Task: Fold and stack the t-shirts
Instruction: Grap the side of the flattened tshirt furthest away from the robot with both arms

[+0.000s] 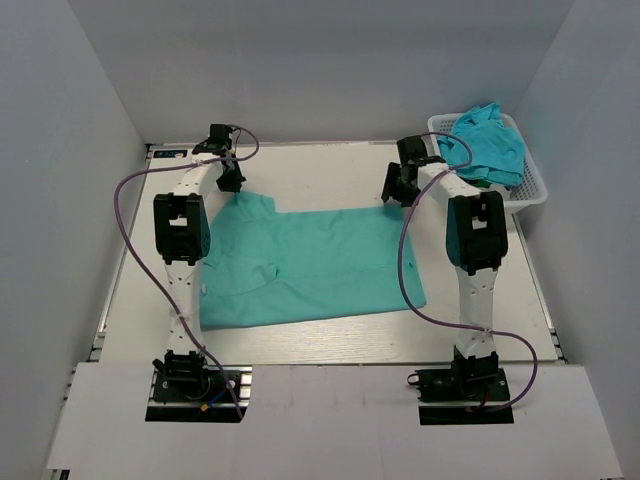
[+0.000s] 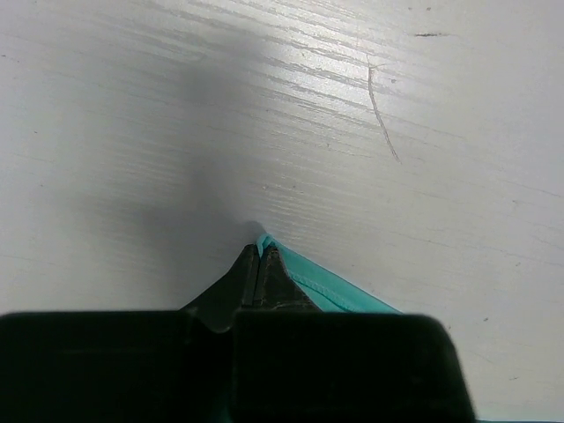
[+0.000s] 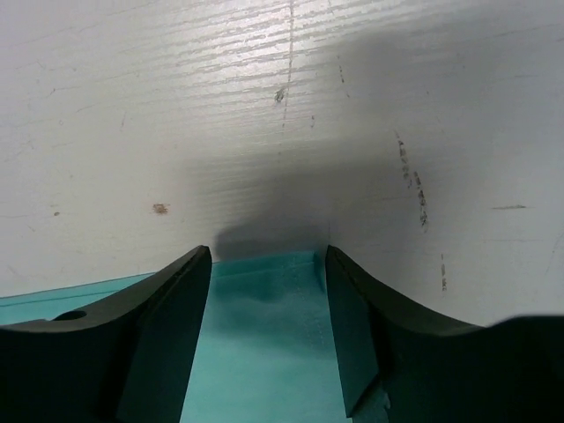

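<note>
So the left gripper [image 2: 258, 263] is pinched tight on the far-left corner of the shirt [image 1: 310, 265], which lies flat on the table [image 1: 330, 170]. The right gripper [image 3: 267, 264] straddles its far-right corner, jaws apart. Right of the shirt, a basket [image 1: 537, 193] holds spare shirts [image 1: 490, 148].

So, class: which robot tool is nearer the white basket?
Right. The right tool sits close beside the basket; the left tool is across the shirt, much farther away.

Plain teal-green, no print: spread t-shirt [image 1: 310, 265]. Bluer turquoise: heaped t-shirts [image 1: 487, 143] (darker green bit at lower edge). White lattice: mesh basket [image 1: 530, 195]. White, faint grey wood grain, few dark scratches: table [image 1: 330, 170]. Black and white: left arm [image 1: 180, 235], right arm [image 1: 475, 235]. Purple: cables [image 1: 125, 215]. Black: left gripper [image 2: 258, 256], right gripper [image 3: 267, 256].
</note>
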You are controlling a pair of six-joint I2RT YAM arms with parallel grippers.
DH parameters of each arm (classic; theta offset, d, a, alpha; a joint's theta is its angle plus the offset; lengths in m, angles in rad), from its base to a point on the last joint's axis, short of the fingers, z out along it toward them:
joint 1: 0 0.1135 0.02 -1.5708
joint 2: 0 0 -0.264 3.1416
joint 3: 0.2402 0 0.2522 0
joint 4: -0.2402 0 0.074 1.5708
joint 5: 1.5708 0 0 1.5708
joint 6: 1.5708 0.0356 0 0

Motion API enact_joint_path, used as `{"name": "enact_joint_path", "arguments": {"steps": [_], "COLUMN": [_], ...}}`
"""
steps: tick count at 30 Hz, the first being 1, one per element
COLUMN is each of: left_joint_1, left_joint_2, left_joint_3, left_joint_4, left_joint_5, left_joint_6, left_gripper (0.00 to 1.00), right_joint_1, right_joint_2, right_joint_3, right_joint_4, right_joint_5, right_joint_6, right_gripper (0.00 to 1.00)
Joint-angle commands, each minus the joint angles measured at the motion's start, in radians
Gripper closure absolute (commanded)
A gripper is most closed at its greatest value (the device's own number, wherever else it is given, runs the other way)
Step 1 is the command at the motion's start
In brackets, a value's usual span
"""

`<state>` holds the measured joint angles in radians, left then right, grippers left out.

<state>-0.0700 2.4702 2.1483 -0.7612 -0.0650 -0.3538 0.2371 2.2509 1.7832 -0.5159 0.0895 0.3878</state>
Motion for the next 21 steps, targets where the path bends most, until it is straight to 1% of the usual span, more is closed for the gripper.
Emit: {"name": "enact_joint_path", "arguments": {"steps": [1, 2, 3, 5, 6, 7, 8, 11, 12, 14, 15, 16, 19, 21], "left_joint_1": [-0.002, -0.002, -0.002, -0.002, -0.002, -0.002, -0.002, -0.002, -0.002, -0.002, -0.002, -0.002, -0.002, -0.002], "left_joint_2": [-0.007, -0.007, -0.007, 0.009, 0.021, 0.035, 0.059, 0.07, 0.05, 0.027, 0.016, 0.016, 0.003, 0.003], "left_joint_3": [-0.064, -0.064, -0.053, -0.019, 0.034, 0.063, 0.117, 0.147, 0.128, 0.082, 0.046, 0.03, 0.012, 0.012], "left_joint_4": [-0.014, 0.009, 0.01, 0.02, 0.011, 0.002, -0.007, -0.018, 0.002, 0.029, 0.043, 0.043, 0.033, 0.023], "left_joint_5": [0.037, 0.037, 0.021, 0.011, -0.001, -0.001, -0.001, 0.024, 0.024, 0.033, 0.045, 0.045, 0.036, 0.027], "left_joint_6": [0.01, 0.01, 0.0, -0.001, -0.001, -0.01, -0.01, -0.019, -0.031, -0.042, -0.042, -0.042, -0.051, -0.051], "left_gripper": [1.0, 1.0, 1.0, 1.0, 1.0, 1.0, 1.0, 1.0, 1.0, 1.0, 1.0, 1.0, 1.0, 1.0], "right_joint_1": [0.004, 0.002, -0.002, -0.005, -0.004, -0.001, -0.001, -0.005, -0.004, -0.004, -0.002, -0.002, -0.002, 0.001], "right_joint_2": [0.035, 0.039, 0.047, 0.082, 0.102, 0.116, 0.119, 0.104, 0.098, 0.078, 0.075, 0.073, 0.061, 0.046], "right_joint_3": [0.014, 0.022, 0.033, 0.093, 0.126, 0.143, 0.165, 0.197, 0.197, 0.179, 0.174, 0.171, 0.154, 0.115], "right_joint_4": [0.039, 0.046, 0.04, 0.022, 0.002, -0.009, -0.024, -0.044, -0.049, -0.05, -0.053, -0.056, -0.088, -0.096], "right_joint_5": [0.016, 0.03, 0.032, 0.045, 0.053, 0.056, 0.065, 0.073, 0.09, 0.114, 0.142, 0.147, 0.165, 0.17], "right_joint_6": [0.017, 0.032, 0.043, 0.054, 0.056, 0.053, 0.054, 0.031, 0.016, 0.007, -0.003, -0.007, -0.015, -0.014], "right_gripper": [0.4, 0.4, 0.53, 0.77, 0.96, 1.0, 1.0, 1.0, 0.86, 0.78, 0.7, 0.52, 0.36, 0.33]}}
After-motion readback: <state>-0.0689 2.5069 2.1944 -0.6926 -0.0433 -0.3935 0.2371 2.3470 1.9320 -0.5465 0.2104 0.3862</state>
